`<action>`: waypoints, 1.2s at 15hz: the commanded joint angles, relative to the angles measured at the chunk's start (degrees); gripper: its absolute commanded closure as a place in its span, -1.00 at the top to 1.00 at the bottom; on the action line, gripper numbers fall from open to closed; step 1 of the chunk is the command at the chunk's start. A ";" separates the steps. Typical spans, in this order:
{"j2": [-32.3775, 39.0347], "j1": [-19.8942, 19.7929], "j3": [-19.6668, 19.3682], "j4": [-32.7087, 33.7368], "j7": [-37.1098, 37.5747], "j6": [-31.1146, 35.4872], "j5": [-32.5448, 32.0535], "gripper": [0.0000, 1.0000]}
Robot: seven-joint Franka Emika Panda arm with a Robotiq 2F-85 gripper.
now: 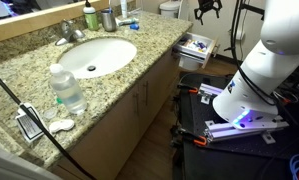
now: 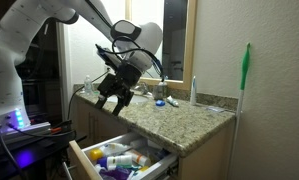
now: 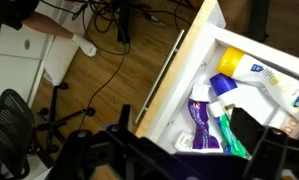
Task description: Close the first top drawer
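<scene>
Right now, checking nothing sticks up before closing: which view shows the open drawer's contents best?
The wrist view: it looks down into the drawer, bottles and tubes plain. In both exterior views it is small: far off, or cut by the frame's bottom edge.

In an exterior view, the open pale wooden top drawer [image 2: 84, 160] sits at bottom centre with bottles and tubes lying in it, below the edge of the speckled granite countertop [image 2: 184, 118]. The black gripper [image 2: 113, 100] hangs above the drawer. In an exterior view, a white oval sink [image 1: 94, 55] sits at upper centre, with a clear plastic bottle [image 1: 67, 88] to its lower left.
</scene>
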 commanded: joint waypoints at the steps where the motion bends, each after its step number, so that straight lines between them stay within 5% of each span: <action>1: -1.57 -9.91 3.18 -1.38 -10.55 3.30 5.87 1.00; 5: -0.70 -23.15 7.07 1.03 -22.94 4.89 13.43 1.00; 10: 0.10 -32.99 13.72 -2.62 -27.03 18.38 13.39 1.00; 11: -0.40 -32.65 13.40 -0.55 -24.23 13.55 10.79 1.00; 15: -0.37 -33.74 14.55 -0.74 -23.87 14.36 10.24 1.00; 18: 2.27 -31.10 14.20 -4.44 -15.83 22.54 7.90 1.00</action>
